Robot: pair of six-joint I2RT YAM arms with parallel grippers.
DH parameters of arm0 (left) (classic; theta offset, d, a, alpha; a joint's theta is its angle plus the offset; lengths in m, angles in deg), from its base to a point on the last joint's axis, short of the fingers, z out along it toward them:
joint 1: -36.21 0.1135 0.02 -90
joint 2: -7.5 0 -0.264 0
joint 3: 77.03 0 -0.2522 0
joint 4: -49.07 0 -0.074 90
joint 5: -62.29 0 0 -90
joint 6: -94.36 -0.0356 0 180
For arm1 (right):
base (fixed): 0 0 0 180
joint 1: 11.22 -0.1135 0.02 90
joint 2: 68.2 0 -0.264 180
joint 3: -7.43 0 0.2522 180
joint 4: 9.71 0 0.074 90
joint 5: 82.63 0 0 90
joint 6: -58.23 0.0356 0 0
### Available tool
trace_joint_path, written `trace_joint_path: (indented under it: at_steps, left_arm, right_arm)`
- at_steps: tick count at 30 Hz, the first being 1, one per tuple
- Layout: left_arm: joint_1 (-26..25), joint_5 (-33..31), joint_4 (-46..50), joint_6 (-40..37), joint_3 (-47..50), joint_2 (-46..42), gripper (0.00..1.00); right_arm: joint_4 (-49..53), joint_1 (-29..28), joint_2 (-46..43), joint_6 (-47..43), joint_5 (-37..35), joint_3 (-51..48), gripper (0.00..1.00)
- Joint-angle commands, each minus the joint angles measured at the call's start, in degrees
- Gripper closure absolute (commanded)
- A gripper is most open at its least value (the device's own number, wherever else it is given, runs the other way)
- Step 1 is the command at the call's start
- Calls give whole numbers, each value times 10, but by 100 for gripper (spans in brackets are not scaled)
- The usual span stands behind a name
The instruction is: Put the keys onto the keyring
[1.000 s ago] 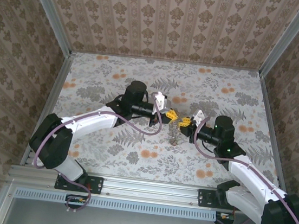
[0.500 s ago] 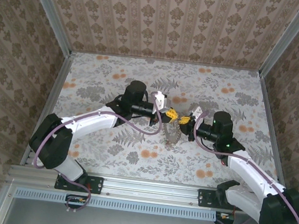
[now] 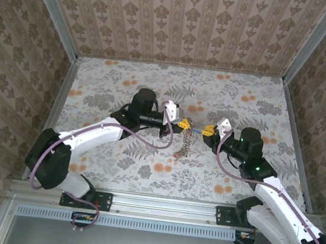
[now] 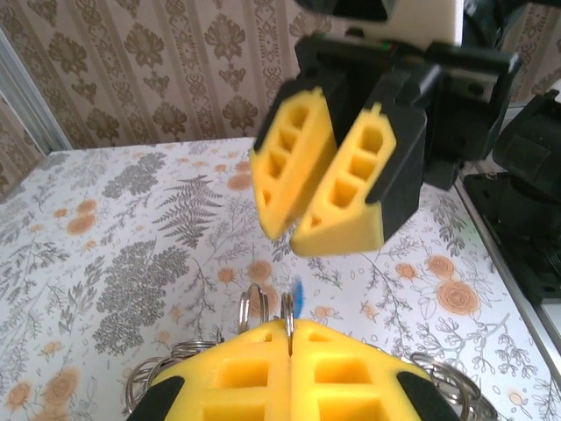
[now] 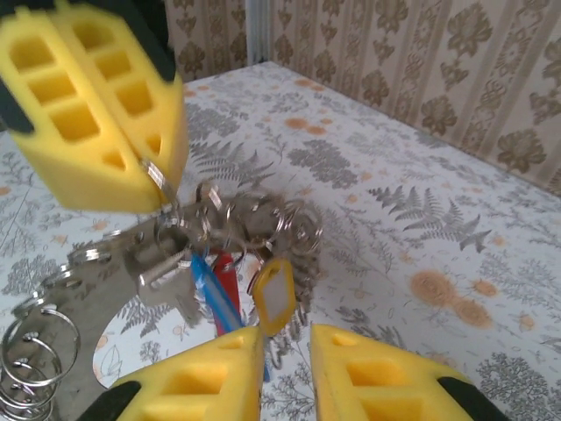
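Note:
My left gripper [image 3: 182, 124] is shut on a thin loop of the keyring [image 3: 184, 144], which hangs from it above the table as a tangle of silvery rings. In the left wrist view the fingertips [image 4: 290, 329] pinch the ring wire, with a blue tag [image 4: 296, 298] just beyond. The keys [image 5: 162, 276] dangle from the keyring [image 5: 254, 219] with a blue tag [image 5: 215, 296], a red tag [image 5: 226, 266] and a yellow tag [image 5: 273, 294]. My right gripper [image 3: 208, 130] is open just right of the bunch. Its fingers [image 5: 287, 360] stand apart under the yellow tag, holding nothing.
The floral table [image 3: 125, 87] stretches to patterned walls on three sides, with a metal rail [image 3: 141, 202] at the near edge. Loose coils of the ring [image 5: 35, 351] hang low at the left of the right wrist view.
My right gripper has opened and drawn back to the right, away from the left gripper. The bunch of keys now hangs from the left gripper alone, which has stayed shut.

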Motion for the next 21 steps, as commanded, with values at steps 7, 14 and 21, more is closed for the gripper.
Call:
trace_joint_path:
  at_steps: [7,14,21]
  left_arm:
    - [1,4,7,-19,-11,-16,100]
    - [0,14,8,-18,-14,-15,100]
    - [-3,27,-4,-6,-17,-6,100]
  right_arm:
    - [9,0,21,-9,69,7,68]
    - [-12,-9,73,-7,130,21,64]
    - [-106,-28,145,42,150,40,71]
